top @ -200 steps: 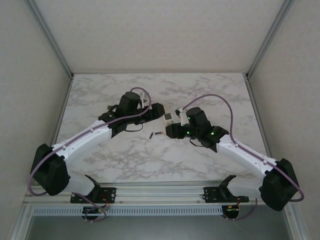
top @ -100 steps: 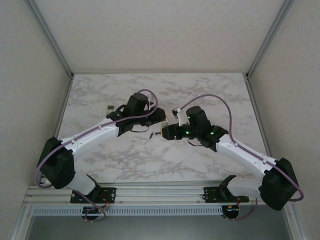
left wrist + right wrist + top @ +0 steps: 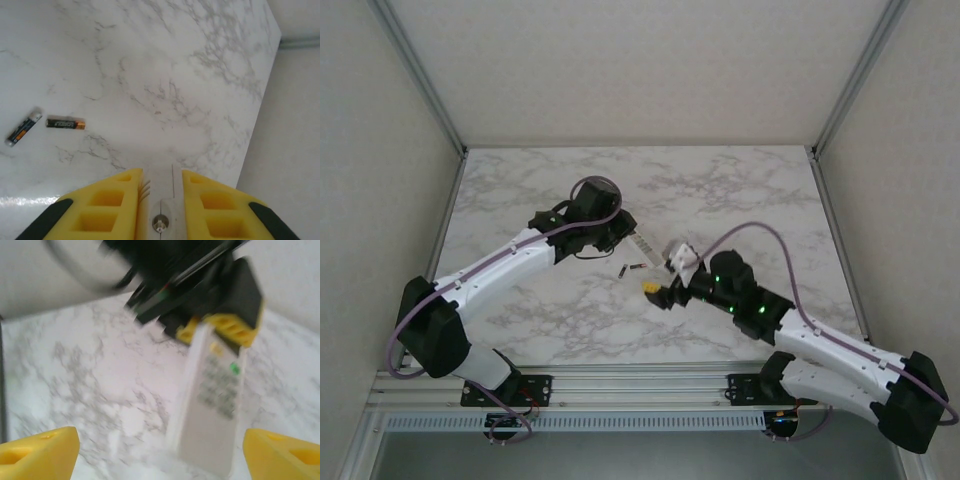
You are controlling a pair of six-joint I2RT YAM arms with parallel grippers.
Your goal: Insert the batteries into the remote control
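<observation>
The white grey-veined marble-look bench (image 3: 165, 75) is smooth, with a faint sheen where light catches it. The two small dark batteries (image 3: 65, 123) wear shiny printed wrappers, one ending in a pale metal-looking cap. The pale grey slab-shaped remote control (image 3: 210, 410) looks like matt plastic, and the left gripper (image 3: 160, 172) has yellow jaws of dull moulded plastic with hollow pockets.

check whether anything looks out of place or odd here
Two small dark cylindrical batteries lie loose on the white marble table, at an angle to each other, outside the pale grey rectangular remote control that the left tool grips. Nothing looks spilled or damaged.
</observation>
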